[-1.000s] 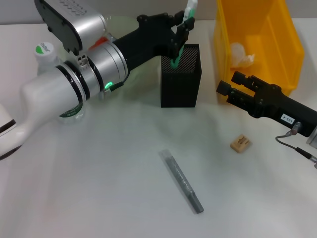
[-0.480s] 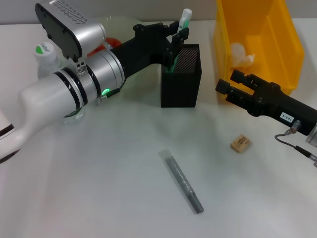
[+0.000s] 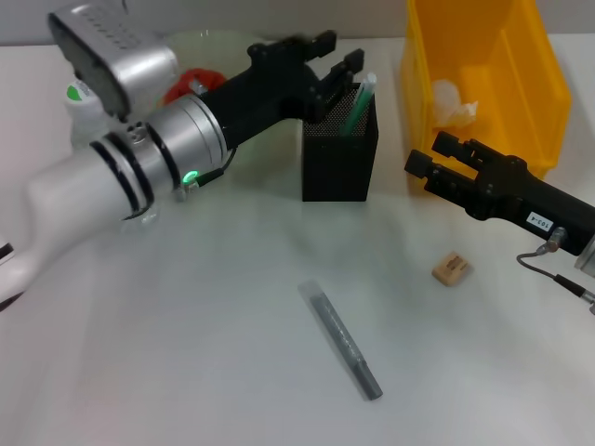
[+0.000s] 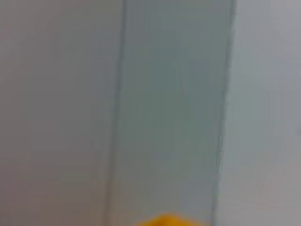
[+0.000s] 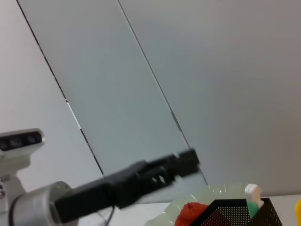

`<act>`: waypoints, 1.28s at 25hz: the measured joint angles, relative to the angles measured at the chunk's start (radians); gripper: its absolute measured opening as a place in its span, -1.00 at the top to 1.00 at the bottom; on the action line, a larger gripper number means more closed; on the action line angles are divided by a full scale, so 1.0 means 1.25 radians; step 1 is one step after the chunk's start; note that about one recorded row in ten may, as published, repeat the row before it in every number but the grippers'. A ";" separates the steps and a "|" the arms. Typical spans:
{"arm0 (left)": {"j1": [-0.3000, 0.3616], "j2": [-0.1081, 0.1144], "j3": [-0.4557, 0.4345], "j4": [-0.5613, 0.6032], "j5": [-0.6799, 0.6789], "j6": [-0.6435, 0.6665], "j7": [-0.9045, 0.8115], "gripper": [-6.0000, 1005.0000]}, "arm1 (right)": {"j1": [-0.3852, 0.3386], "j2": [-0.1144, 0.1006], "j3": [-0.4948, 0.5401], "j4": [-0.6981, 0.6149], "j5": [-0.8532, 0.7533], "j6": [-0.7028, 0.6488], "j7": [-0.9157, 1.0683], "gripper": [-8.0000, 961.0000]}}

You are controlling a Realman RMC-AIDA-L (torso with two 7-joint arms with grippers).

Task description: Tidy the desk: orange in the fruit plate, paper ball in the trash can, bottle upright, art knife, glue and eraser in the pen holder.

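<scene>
Inside the black mesh pen holder (image 3: 340, 141) a green-and-white glue stick (image 3: 358, 104) leans with its cap above the rim. Left end effector (image 3: 327, 58) hangs just above and behind the holder's rim, fingers about half open, holding nothing. Remaining for the holder: grey slim art knife (image 3: 340, 340) flat on the white counter (image 3: 186, 353), well in front of the holder, long axis diagonal, far end toward the holder, near end toward the robot's right. Small tan eraser (image 3: 450, 268) lies to the holder's right-front. Right end effector (image 3: 426, 168) rests between holder and yellow plastic trash bin (image 3: 483, 65), fingers wide open. Judgement: eraser is nearer the right arm; the knife sits between both arms, grasp across its narrow width.
</scene>
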 joint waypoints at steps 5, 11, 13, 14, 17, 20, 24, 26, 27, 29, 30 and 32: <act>0.057 0.027 -0.016 0.072 0.045 0.194 -0.083 0.21 | -0.004 -0.001 0.000 0.000 0.000 -0.001 0.000 -0.52; 0.090 0.071 -0.148 0.133 0.283 0.461 -0.291 0.19 | -0.005 -0.003 0.001 -0.001 -0.002 -0.013 0.000 -0.52; 0.091 0.077 -0.225 0.130 0.395 0.592 -0.335 0.17 | -0.004 -0.003 0.000 -0.003 -0.003 -0.019 0.001 -0.52; 0.092 0.078 -0.248 0.129 0.435 0.640 -0.340 0.16 | -0.002 -0.003 0.000 -0.005 -0.004 -0.021 0.004 -0.52; 0.101 0.076 -0.304 0.125 0.530 0.752 -0.342 0.13 | 0.002 -0.006 -0.001 -0.030 -0.013 -0.024 0.038 -0.51; 0.137 0.059 -0.404 0.113 0.661 0.790 -0.378 0.09 | -0.002 -0.012 -0.002 -0.123 -0.063 -0.040 0.142 -0.51; 0.154 0.041 -0.500 0.069 0.800 0.739 -0.318 -0.07 | -0.008 -0.014 0.004 -0.339 -0.187 -0.087 0.337 -0.50; 0.158 0.031 -0.547 0.041 0.847 0.719 -0.286 -0.22 | -0.006 -0.014 0.004 -0.472 -0.260 -0.118 0.457 -0.50; 0.158 0.028 -0.562 0.031 0.857 0.714 -0.277 -0.29 | -0.002 -0.014 0.005 -0.540 -0.300 -0.136 0.523 -0.49; 0.159 0.026 -0.583 0.010 0.869 0.710 -0.256 -0.39 | 0.016 -0.014 0.003 -0.670 -0.377 -0.170 0.647 -0.49; 0.159 0.026 -0.589 0.002 0.870 0.709 -0.245 -0.44 | 0.029 -0.016 0.001 -0.728 -0.414 -0.189 0.697 -0.49; 0.161 0.027 -0.593 -0.003 0.871 0.708 -0.239 -0.53 | 0.062 -0.021 -0.001 -0.828 -0.499 -0.232 0.795 -0.49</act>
